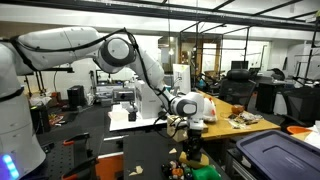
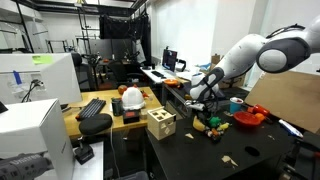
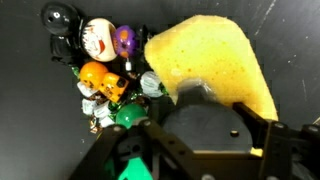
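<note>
wrist view, left to right: toy heap [image 3: 100,70] on the dark table top [image 3: 30,120], made of small figures packed together: a black one, a white face, a purple one, an orange one, green ones at the near end. just right of it lies the yellow piece [image 3: 215,60], soft-looking, its left edge against the toys, spreading up and to the right. the gripper [image 3: 195,125] comes in from the bottom edge. its fingers [image 3: 275,140] stand wide apart with a dark rounded thing between them, so it most likely holds that. one finger sits just below the green toys, the other just below the yellow piece's lower edge; cannot tell whether either touches

exterior view, left to right: black keyboard [image 2: 92,108] on a wooden bench, then a wooden box [image 2: 160,123] with cut-out holes at the black table's edge, then the toy heap [image 2: 212,125] with a bit of yellow in it, near the table's middle. gripper [image 2: 205,103] hangs close above the heap, pointing down. further right a blue cup [image 2: 235,103], a red bowl [image 2: 248,117], a cardboard sheet [image 2: 285,100]

exterior view from the opposite side: white arm [image 1: 90,45] reaches in from the left, gripper [image 1: 190,125] [image 1: 190,150] low over the toy heap
</note>
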Controlling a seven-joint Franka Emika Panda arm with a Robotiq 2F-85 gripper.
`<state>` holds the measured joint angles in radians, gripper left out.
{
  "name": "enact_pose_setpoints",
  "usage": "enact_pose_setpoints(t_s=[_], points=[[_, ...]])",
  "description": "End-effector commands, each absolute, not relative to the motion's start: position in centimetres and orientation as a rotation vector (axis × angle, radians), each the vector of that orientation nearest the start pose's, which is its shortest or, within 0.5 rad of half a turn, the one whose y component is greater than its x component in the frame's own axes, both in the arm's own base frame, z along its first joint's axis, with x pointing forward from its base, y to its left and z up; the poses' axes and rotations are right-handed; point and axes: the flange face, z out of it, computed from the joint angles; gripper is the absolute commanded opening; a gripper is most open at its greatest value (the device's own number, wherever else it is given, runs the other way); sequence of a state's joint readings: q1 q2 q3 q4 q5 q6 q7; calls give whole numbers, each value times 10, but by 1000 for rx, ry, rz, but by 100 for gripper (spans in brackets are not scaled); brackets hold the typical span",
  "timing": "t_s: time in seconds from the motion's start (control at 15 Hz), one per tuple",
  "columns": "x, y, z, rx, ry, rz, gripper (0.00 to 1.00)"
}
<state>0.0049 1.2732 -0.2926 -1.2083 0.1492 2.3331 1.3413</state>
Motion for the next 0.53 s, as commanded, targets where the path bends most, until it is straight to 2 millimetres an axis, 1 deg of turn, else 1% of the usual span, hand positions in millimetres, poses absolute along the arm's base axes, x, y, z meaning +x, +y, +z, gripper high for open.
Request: enact_pose_setpoints(t_s=[0.0, 0.27, 0.47], points=[[672, -169, 2, -2321, 2451, 78, 50], [661, -185, -3, -2263, 2507, 128, 50], [659, -192, -4, -2237, 2531, 146, 50]])
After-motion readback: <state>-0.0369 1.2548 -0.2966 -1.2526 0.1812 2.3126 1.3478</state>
